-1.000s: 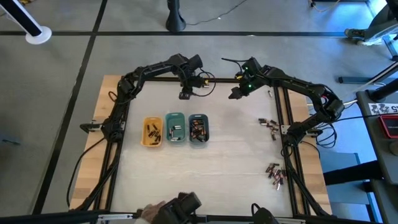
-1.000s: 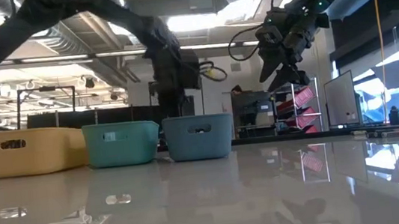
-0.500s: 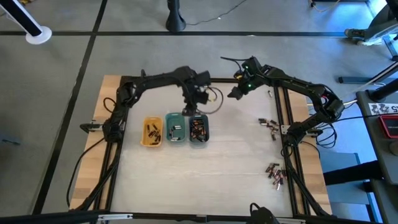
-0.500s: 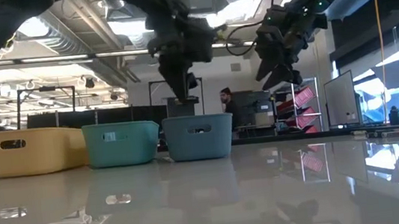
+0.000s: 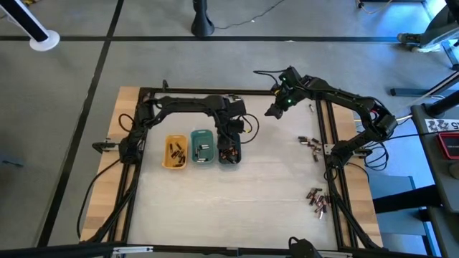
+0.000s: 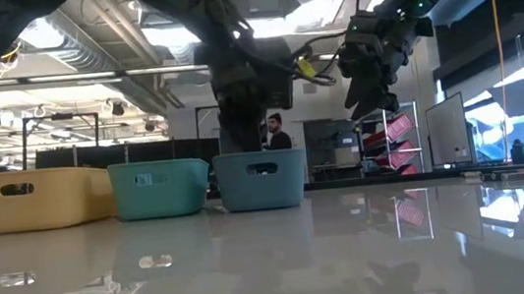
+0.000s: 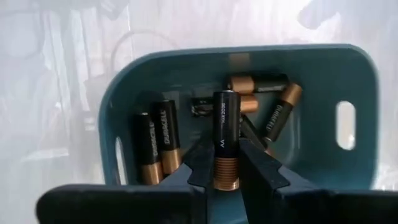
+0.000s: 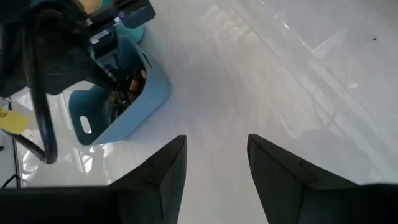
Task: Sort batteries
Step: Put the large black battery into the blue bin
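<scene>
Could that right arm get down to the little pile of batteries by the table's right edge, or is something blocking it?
Probably yes. The right gripper hangs open above bare table near the back, and nothing lies between it and the loose batteries; the left gripper is busy over the grey-blue tray.

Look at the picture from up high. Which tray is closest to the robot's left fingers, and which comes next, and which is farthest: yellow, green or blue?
From the left gripper, seen in the high view:
1. Blue tray: right under the gripper, which holds an AA battery over it.
2. Green tray: the middle one, next to the blue.
3. Yellow tray: at the far end of the row.
</scene>
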Controlling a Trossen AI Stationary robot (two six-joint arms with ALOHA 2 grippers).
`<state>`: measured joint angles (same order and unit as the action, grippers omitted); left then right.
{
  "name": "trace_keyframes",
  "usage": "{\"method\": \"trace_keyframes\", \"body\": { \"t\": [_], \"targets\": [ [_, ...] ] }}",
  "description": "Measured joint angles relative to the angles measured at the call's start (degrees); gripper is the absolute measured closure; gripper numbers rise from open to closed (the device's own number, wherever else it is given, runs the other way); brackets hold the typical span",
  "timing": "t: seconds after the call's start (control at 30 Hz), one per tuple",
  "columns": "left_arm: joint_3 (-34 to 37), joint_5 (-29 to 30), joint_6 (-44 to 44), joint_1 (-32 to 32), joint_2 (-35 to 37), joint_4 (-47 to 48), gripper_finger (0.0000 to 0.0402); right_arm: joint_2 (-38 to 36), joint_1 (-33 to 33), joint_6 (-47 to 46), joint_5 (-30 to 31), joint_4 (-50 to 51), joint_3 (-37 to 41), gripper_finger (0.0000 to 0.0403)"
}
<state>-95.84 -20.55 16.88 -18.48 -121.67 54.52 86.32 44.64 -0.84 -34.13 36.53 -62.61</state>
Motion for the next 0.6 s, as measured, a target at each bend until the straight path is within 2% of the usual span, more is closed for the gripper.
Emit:
{"method": "trace_keyframes", "body": {
  "t": [0.6],
  "targets": [
    [6.36, -0.23, -2.91, -0.81, 0.0, -4.45, 0.0355, 0.0, 0.0, -3.24, 0.02, -0.86, 0.0, 0.023]
  ]
}}
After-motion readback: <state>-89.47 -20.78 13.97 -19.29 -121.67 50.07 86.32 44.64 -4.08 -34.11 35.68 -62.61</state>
